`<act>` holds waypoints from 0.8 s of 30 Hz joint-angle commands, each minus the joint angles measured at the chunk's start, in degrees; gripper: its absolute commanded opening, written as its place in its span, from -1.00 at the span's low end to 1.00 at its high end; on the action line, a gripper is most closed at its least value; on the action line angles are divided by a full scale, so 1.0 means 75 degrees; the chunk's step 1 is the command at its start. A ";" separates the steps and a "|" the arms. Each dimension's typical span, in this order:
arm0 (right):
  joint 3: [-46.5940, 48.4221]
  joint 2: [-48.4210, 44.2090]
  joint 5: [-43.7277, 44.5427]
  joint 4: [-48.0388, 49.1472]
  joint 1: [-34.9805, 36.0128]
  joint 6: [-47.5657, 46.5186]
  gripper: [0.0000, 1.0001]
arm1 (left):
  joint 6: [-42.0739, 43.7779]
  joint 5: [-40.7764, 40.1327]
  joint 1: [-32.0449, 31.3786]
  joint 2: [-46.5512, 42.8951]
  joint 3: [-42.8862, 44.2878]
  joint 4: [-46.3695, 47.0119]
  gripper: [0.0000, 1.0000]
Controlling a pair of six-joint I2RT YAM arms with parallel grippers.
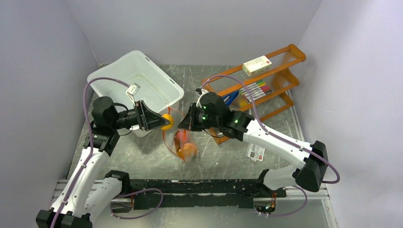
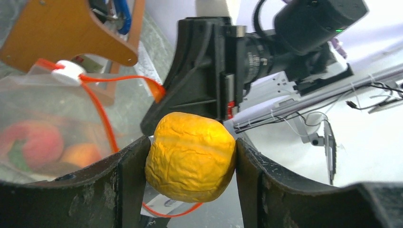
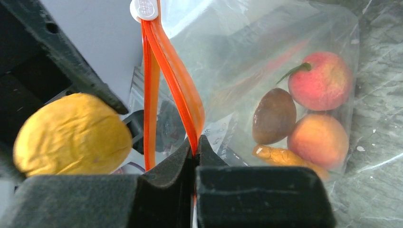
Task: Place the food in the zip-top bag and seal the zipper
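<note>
My left gripper (image 1: 164, 121) is opening around a wrinkled yellow-orange toy fruit (image 2: 191, 156), which also shows in the top view (image 1: 167, 122) and the right wrist view (image 3: 71, 135). The fruit is level with the open mouth of the clear zip-top bag (image 3: 266, 71). My right gripper (image 3: 196, 142) is shut on one lip of the orange-red zipper (image 3: 178, 80) and holds the bag hanging open above the table. Inside the bag lie a pink peach (image 3: 319, 80), an orange fruit (image 3: 317, 140), a brown one (image 3: 274, 116) and a small tan piece.
A white plastic tub (image 1: 135, 85) stands behind the left gripper. An orange wooden rack (image 1: 266, 78) with coloured markers and a small box on top stands at the back right. A white card (image 1: 255, 152) lies on the table under the right arm.
</note>
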 commanded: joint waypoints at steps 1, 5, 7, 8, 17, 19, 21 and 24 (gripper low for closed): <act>-0.0100 -0.0185 -0.0069 0.0185 0.0045 -0.0151 -1.00 | 0.0868 -0.0650 -0.0123 0.0063 0.0078 -0.1049 0.19; -0.0150 -0.0239 -0.0063 0.0178 0.0040 -0.0208 -1.00 | 0.0747 -0.0802 -0.0214 0.0007 0.0089 -0.1002 0.22; -0.0126 -0.0254 -0.0018 0.0136 0.0042 -0.0256 -1.00 | 0.0757 -0.0809 -0.0245 0.0034 0.0084 -0.1070 0.24; -0.0098 -0.0254 0.0005 0.0093 0.0041 -0.0292 -1.00 | 0.0793 -0.0800 -0.0266 0.0063 0.0081 -0.1123 0.26; -0.0221 -0.0321 0.0045 0.0188 0.0043 -0.0346 -1.00 | 0.0843 -0.0949 -0.0372 0.0227 -0.0013 -0.1276 0.32; -0.0235 -0.0305 -0.0023 0.0173 0.0042 -0.0341 -1.00 | 0.0825 -0.1002 -0.0397 0.0205 0.0003 -0.1291 0.34; -0.0251 -0.0352 0.0017 0.0133 0.0047 -0.0345 -1.00 | 0.0971 -0.1069 -0.0405 0.0192 0.0099 -0.1499 0.34; -0.0309 -0.0469 0.0126 0.0129 0.0042 -0.0410 -1.00 | 0.1259 -0.1275 -0.0411 0.0158 0.0306 -0.1992 0.34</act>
